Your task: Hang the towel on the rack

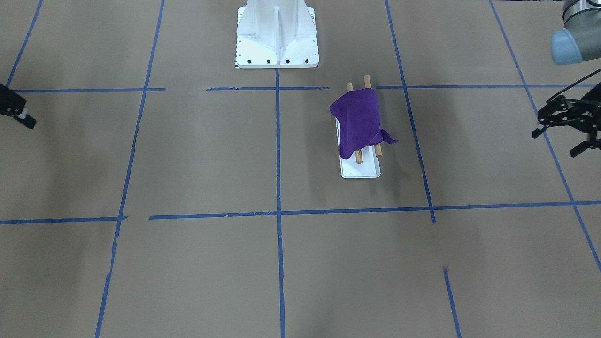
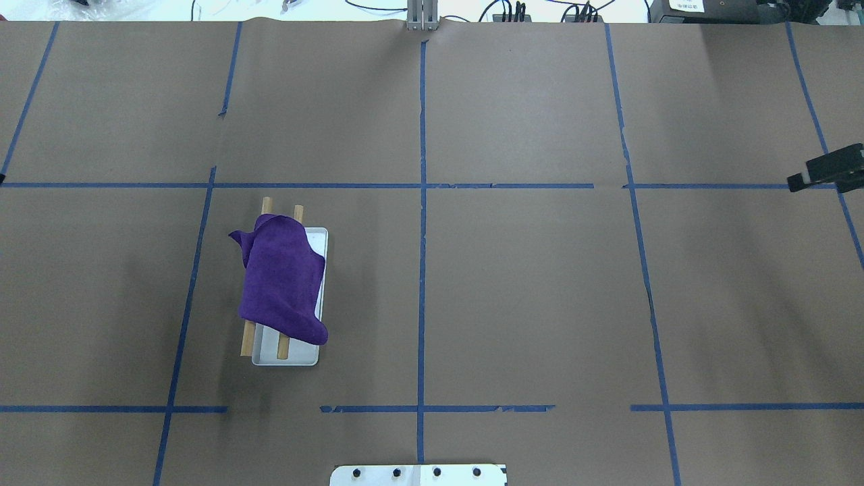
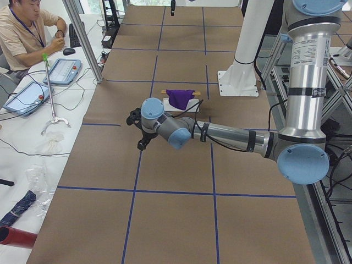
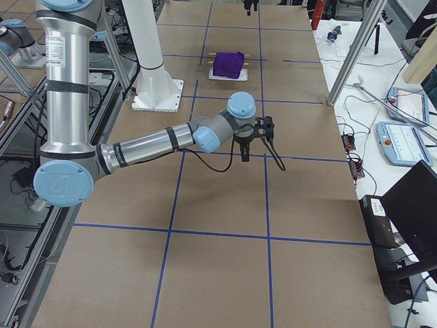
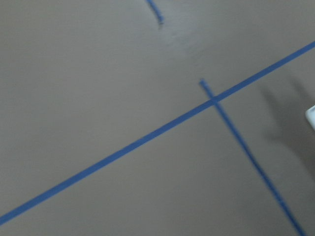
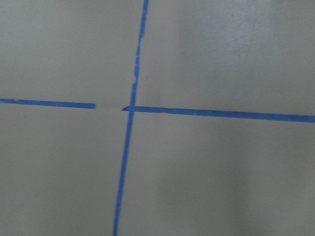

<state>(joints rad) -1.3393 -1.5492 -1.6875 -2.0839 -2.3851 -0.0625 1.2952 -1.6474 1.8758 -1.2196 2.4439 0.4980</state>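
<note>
The purple towel (image 1: 359, 122) lies draped across both wooden dowels (image 1: 367, 80) of the rack, whose white base (image 1: 360, 170) sticks out below it. It also shows in the overhead view (image 2: 283, 283), with one corner hanging off the side. My left gripper (image 1: 555, 143) is open and empty, well away from the rack at the table's side. My right gripper (image 2: 823, 169) is at the opposite table edge, only partly in view, and its jaws cannot be read. Both wrist views show only brown paper and blue tape, save for a white corner of the rack's base in the left one.
The large white bolted pedestal (image 1: 277, 33) stands at the robot's side of the table, near the rack. Blue tape lines (image 2: 422, 270) grid the brown table cover. An operator (image 3: 27, 33) sits at a side desk with tablets and cables.
</note>
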